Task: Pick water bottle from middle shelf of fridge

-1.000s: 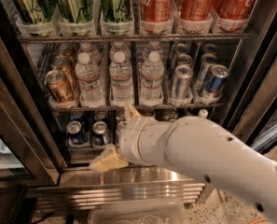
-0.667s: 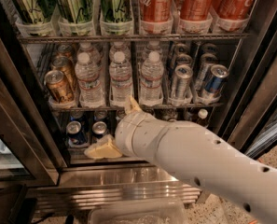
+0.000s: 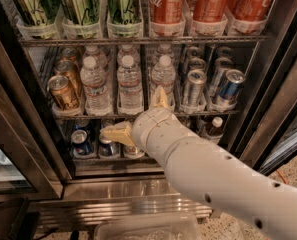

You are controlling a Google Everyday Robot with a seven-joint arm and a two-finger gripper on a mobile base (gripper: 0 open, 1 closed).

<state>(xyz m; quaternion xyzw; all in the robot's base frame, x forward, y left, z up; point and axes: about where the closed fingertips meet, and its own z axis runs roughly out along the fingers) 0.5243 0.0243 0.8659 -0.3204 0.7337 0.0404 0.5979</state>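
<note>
Racks of cans and bottles filled the fridge [image 3: 113, 189] behind the arm. The gripper [image 3: 131, 112] had its two tan fingers [image 3: 159, 97] spread wide apart and held nothing. One finger pointed up, its tip in front of the foot of the right-hand front water bottle [image 3: 163, 74]. The other pointed left below the middle shelf [image 3: 83, 115], in front of the short cans [image 3: 81, 141] on the rack beneath. Over the last second the gripper had climbed from the level of that lower rack to the front edge of the middle shelf and shifted a little to the right. The approach therefore looked nearly done, yet no bottle sat between the fingers. The water bottle stood upright in its clear lane tray at the front of the middle shelf, just above and behind the upper finger; whether that finger touched it could not be told. A second bottle [image 3: 129, 81] stood one lane to the left, above the gap between the fingers, and a third bottle [image 3: 94, 84] stood beyond it. Gold cans [image 3: 63, 91] flanked them on the left and blue cans [image 3: 230, 86] on the right. To take a bottle, the fingers would probably need to rise further and reach in around its body.
</note>
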